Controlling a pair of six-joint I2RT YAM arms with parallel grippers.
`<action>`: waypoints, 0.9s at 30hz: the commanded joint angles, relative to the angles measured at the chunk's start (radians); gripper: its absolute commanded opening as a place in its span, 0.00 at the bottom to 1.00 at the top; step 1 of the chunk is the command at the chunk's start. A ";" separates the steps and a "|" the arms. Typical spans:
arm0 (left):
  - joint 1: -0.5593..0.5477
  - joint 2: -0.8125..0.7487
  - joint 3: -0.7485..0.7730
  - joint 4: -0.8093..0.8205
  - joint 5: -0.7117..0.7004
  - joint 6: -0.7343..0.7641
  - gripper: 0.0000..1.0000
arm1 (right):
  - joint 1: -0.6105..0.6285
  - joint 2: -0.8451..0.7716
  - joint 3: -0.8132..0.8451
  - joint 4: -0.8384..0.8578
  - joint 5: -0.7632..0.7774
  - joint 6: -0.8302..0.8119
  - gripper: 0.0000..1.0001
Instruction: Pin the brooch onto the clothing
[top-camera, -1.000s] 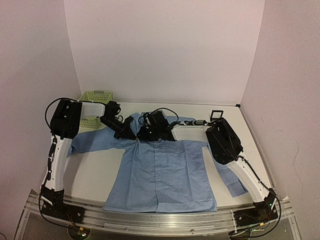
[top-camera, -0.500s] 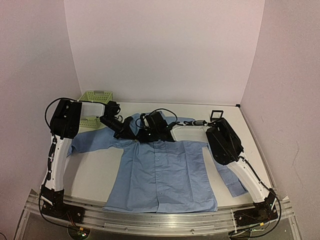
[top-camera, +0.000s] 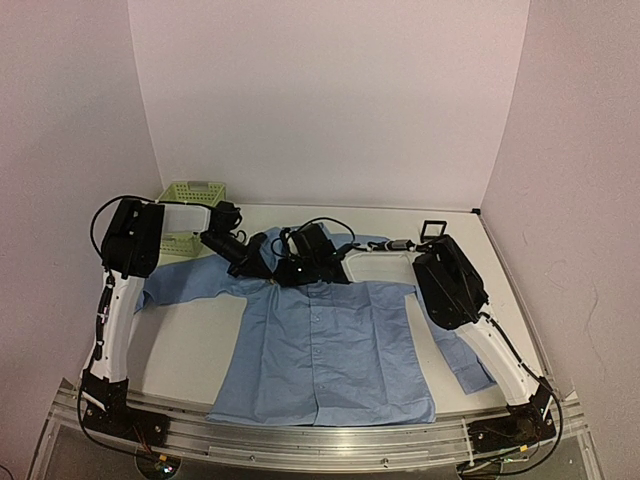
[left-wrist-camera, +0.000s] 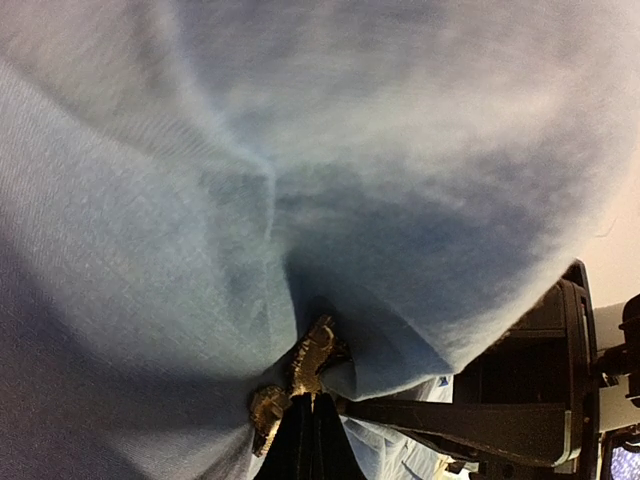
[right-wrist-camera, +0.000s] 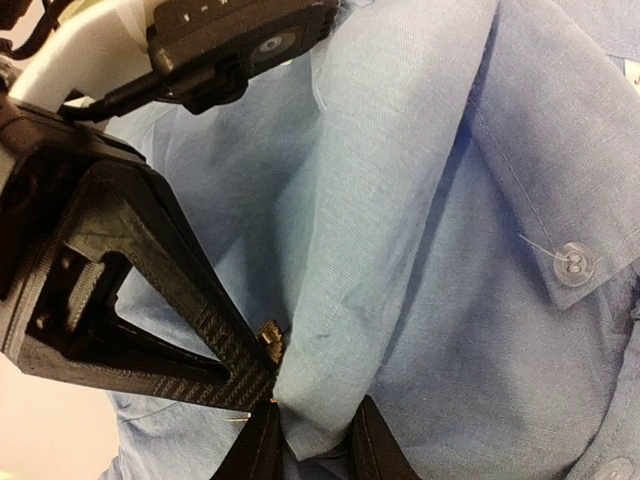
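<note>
Left jaws, fully closed, clamp the tiny orange-brown irregular brooch (left-wrist-camera: 312, 360) against a fold of the light blue button-up shirt (top-camera: 330, 340) near its collar, while right jaws, narrowly parted, pinch that fold, apparently presenting cloth for pinning.

walls (top-camera: 330, 100): plain wht | tbl (top-camera: 190, 345): wht | light: even, soft

The shirt (top-camera: 330, 350) lies on the table (top-camera: 190, 340), its collar under the right gripper. The left gripper (top-camera: 264, 266) sits just left of the right gripper (top-camera: 284, 270), the tips close together. The brooch (left-wrist-camera: 305, 368) is at the left gripper's tip, against a shirt fold between the right gripper's fingers (right-wrist-camera: 372, 440). The basket (top-camera: 192, 192) lies behind and left of the left gripper. The box (top-camera: 433, 229) lies well right of the right gripper.
</note>
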 joint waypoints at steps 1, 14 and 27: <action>-0.002 -0.003 0.093 -0.054 0.034 0.086 0.00 | 0.021 0.058 0.014 -0.121 0.017 -0.015 0.21; 0.014 -0.049 0.170 -0.119 0.035 0.298 0.19 | 0.019 0.084 0.035 -0.122 0.024 -0.027 0.19; 0.033 -0.113 0.014 -0.013 -0.352 0.801 0.33 | 0.020 0.103 0.064 -0.122 0.033 -0.004 0.19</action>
